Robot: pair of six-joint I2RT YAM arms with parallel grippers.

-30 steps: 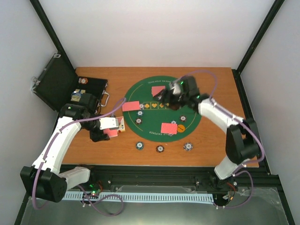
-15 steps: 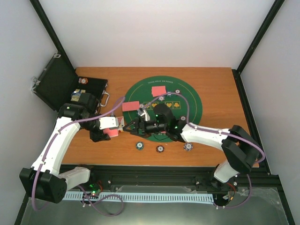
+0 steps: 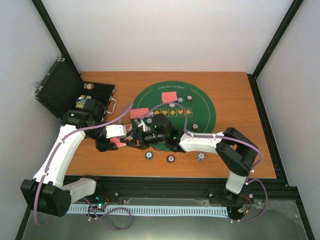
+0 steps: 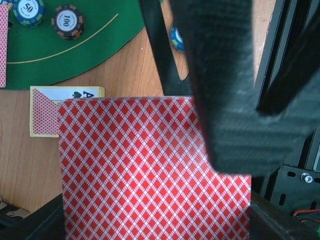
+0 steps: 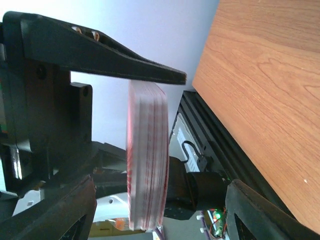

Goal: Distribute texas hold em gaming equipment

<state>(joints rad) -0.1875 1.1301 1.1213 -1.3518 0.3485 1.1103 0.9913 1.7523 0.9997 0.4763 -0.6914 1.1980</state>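
The right arm has swung away from the upper middle of the green mat. Its pincer now sits at the mat's left edge, close against the deck of red-backed cards, which the left pincer holds clamped above the table, left of centre in the top view. The right jaws stand apart, a little narrower than a moment ago. One dark finger lies across the top card (nothing looks pinched yet, as far as I can see). Dealt cards already lie on the mat and chips sit below it, so I judge that one delivery is finished and the next card is about to be drawn.
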